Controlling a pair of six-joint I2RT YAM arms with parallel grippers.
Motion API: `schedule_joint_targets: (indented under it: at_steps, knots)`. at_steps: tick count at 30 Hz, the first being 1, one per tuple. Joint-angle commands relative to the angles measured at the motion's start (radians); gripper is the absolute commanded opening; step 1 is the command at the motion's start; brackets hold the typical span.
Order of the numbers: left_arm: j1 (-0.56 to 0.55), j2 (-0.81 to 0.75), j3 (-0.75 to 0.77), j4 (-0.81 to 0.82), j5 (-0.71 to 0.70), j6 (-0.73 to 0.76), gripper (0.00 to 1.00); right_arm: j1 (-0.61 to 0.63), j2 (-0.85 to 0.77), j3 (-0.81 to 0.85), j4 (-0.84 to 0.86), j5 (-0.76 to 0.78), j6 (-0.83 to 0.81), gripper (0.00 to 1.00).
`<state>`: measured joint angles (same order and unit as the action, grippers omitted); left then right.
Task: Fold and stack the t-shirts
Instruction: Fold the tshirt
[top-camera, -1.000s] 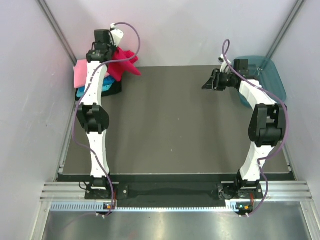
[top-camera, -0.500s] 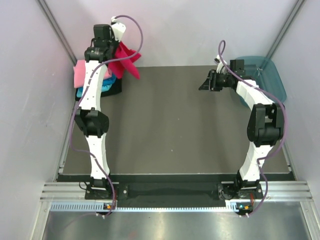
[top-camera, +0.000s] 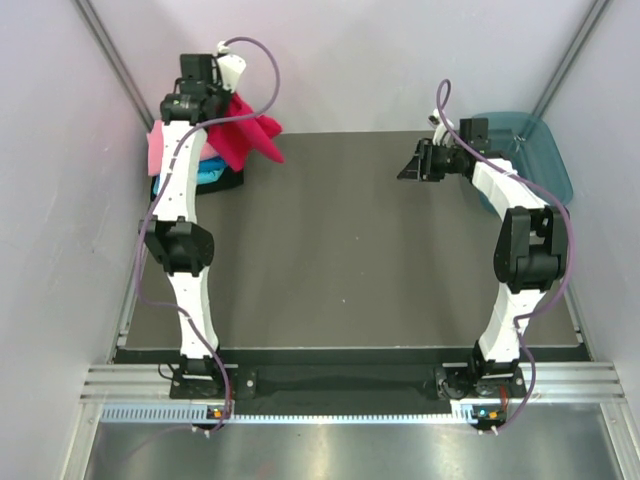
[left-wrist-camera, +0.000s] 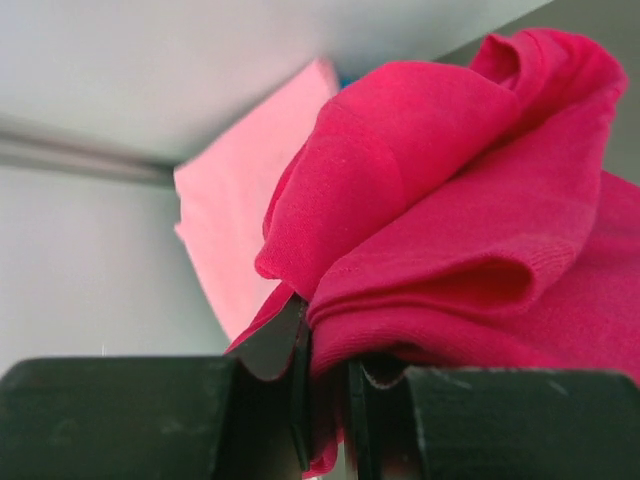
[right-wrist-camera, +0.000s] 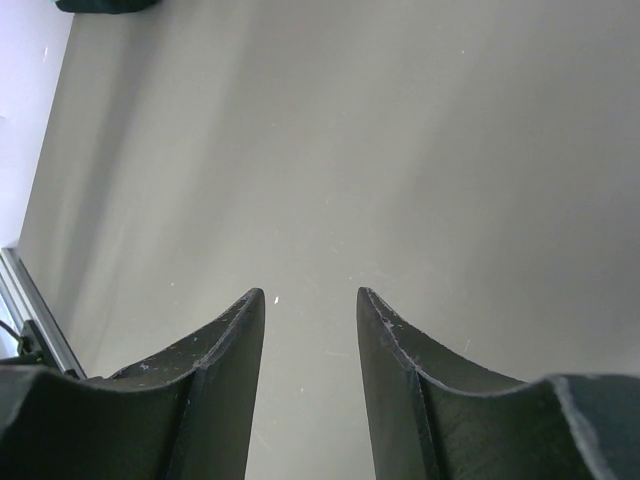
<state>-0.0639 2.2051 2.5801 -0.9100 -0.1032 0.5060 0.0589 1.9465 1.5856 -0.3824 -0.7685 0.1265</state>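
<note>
My left gripper (top-camera: 212, 103) is shut on the crimson-red t-shirt (top-camera: 245, 135) and holds it bunched in the air at the far left corner; its jaws pinch a thick fold of the red t-shirt (left-wrist-camera: 470, 220) in the left wrist view. Below it lie the light pink t-shirt (top-camera: 160, 145), also in the left wrist view (left-wrist-camera: 240, 210), the turquoise t-shirt (top-camera: 206, 172) and the black t-shirt (top-camera: 226, 182), stacked. My right gripper (top-camera: 410, 168) is open and empty above the dark mat (right-wrist-camera: 400, 150), its fingers (right-wrist-camera: 225, 345) apart.
A translucent teal plastic tub (top-camera: 535, 150) stands at the far right behind the right arm. White walls close in left, right and back. The grey mat (top-camera: 350, 250) covers the table.
My left gripper has moved the lifted red t-shirt a little to the left. The right gripper has shifted slightly left.
</note>
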Motion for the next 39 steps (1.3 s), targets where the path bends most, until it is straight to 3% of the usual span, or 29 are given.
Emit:
schedule_joint_targets:
  at_steps: [1, 5, 10, 17, 27, 37, 39]
  knots:
    - [0.084, -0.050, 0.011, -0.036, 0.032, -0.044, 0.00, 0.018, -0.018, 0.025, 0.037, -0.006, -0.016, 0.42]
    - [0.211, 0.056, 0.057, -0.076, 0.077, -0.168, 0.00, 0.030, -0.023, 0.025, 0.034, 0.000, -0.019, 0.42]
    - [0.280, 0.148, 0.044, -0.014, 0.030, -0.250, 0.00, 0.048, -0.029, 0.016, 0.027, 0.008, -0.030, 0.43]
    - [0.300, 0.246, 0.121, 0.157, -0.081, -0.244, 0.00, 0.062, -0.055, -0.016, 0.023, 0.017, -0.047, 0.42]
    - [0.320, 0.294, 0.160, 0.214, -0.231, -0.231, 0.00, 0.062, -0.075, -0.045, 0.014, 0.031, -0.060, 0.42]
    - [0.358, 0.265, 0.095, 0.146, -0.182, -0.231, 0.00, 0.078, -0.052, -0.023, 0.020, 0.034, -0.059, 0.42]
    - [0.349, 0.263, 0.089, 0.155, -0.223, -0.230, 0.42, 0.081, -0.044, -0.009, 0.019, 0.029, -0.057, 0.42]
